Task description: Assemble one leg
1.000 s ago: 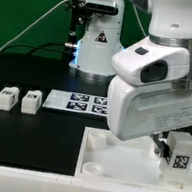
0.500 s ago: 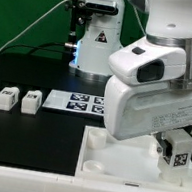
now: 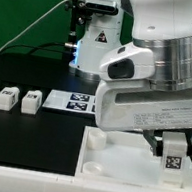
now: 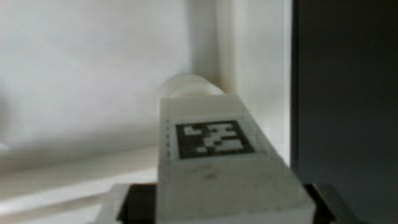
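Wrist view: claw [image 4: 228, 208] clenched on the leg [image 4: 214, 140], fingertips [image 4: 139, 206] mostly out of frame, white panel [image 4: 71, 90] blurred.

Looked like a robotics lab. Showed a matte black tabletop [image 3: 32, 73] before a plain green backdrop [image 3: 29, 2], a large white jointed robot arm [image 3: 151, 88] over it, and the marker board [image 3: 71, 102], thin, flat, white, carrying black-and-white square tags.

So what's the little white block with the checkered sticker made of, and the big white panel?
The leg looks like hard matte white plastic: even colour, no grain. The panel looks like the same white plastic, with moulded round sockets, though I can't be sure.
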`<control>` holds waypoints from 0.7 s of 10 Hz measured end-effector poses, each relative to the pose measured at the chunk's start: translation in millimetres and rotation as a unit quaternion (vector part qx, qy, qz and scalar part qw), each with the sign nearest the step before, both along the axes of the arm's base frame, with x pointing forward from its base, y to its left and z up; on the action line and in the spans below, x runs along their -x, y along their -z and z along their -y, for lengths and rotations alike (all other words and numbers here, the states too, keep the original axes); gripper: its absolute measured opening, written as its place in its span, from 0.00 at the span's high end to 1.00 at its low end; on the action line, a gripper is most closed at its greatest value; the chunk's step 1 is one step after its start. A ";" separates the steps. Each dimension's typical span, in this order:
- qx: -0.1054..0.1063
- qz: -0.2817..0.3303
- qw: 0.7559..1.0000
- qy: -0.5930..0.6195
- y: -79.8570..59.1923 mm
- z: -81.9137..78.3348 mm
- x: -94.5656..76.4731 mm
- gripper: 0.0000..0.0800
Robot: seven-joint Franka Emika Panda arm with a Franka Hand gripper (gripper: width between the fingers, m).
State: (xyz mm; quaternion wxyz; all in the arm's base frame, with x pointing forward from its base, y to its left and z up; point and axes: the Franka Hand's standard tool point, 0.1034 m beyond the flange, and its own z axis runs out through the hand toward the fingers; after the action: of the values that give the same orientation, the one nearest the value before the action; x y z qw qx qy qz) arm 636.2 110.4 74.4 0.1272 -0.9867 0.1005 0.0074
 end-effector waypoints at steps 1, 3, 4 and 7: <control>0.001 -0.008 0.998 0.057 -0.1 0.7 0.2 0.62; -0.004 -0.029 0.989 0.146 0.3 1.2 0.7 0.62; -0.005 -0.039 0.982 0.184 0.4 1.2 0.7 0.62; -0.019 -0.069 0.928 0.366 1.7 0.0 2.4 0.62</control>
State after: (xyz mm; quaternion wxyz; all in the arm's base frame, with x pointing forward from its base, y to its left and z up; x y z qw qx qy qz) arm 633.8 110.3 72.7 0.1328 -0.8761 0.4626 0.0303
